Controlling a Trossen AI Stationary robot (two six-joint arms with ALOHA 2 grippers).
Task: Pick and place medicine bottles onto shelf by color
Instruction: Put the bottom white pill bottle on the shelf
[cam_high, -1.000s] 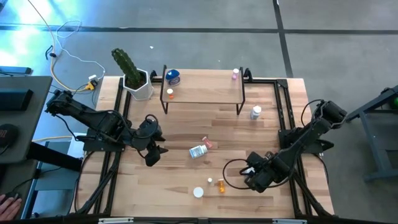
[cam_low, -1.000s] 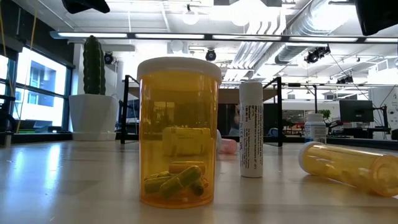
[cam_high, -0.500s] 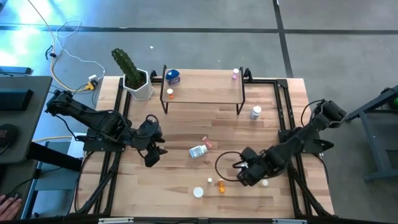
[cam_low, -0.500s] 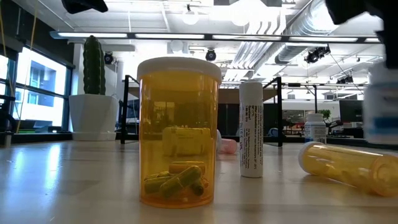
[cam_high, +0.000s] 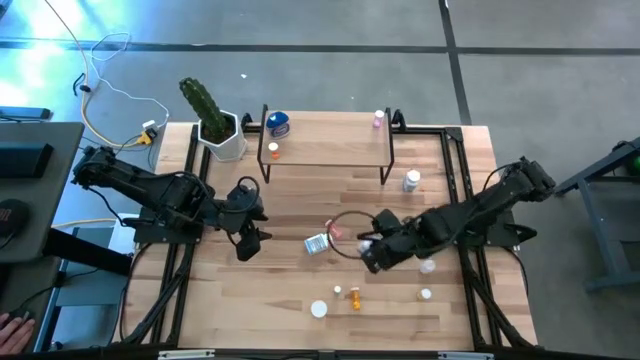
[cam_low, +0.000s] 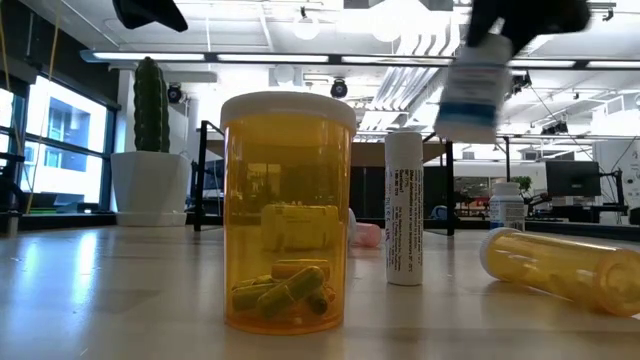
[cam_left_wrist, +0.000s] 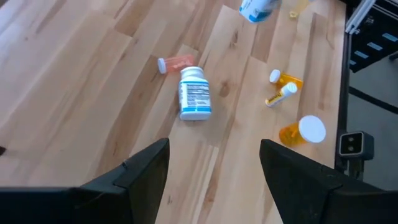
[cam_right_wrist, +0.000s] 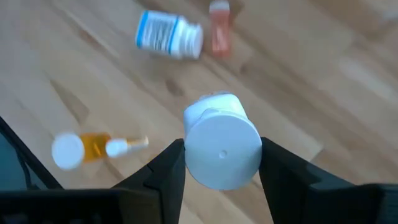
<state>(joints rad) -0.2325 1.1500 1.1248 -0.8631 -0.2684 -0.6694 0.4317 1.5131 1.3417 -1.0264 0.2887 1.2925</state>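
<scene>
In the high view we find the right gripper (cam_high: 368, 246) at centre frame, its fingers largely masked by its own dark body; the right wrist view settles it, the two fingers (cam_right_wrist: 163, 171) clamped on a white bottle (cam_right_wrist: 222, 149) at that frame's centre; in the low view this bottle (cam_low: 471, 88) hangs blurred at upper right, clear of the tabletop (cam_low: 120, 300), the gripper above it cut off by the frame edge. The left gripper (cam_high: 247, 240) sits left of centre in the high view, jaws apart with nothing between them. A lying white bottle with blue label (cam_high: 318, 243) and a pink vial (cam_high: 333, 231) rest just left of the right gripper; both show small and their print is unreadable. At lower centre lie a white-capped orange bottle (cam_high: 319, 309) and a small orange vial (cam_high: 355, 298), too small to detail. The shelf (cam_high: 325, 140) stands at upper centre, carrying a blue bottle (cam_high: 278, 124), an orange one (cam_high: 273, 150) and a pink one (cam_high: 378, 118). A cactus (cam_high: 204, 108) occupies the upper left.
</scene>
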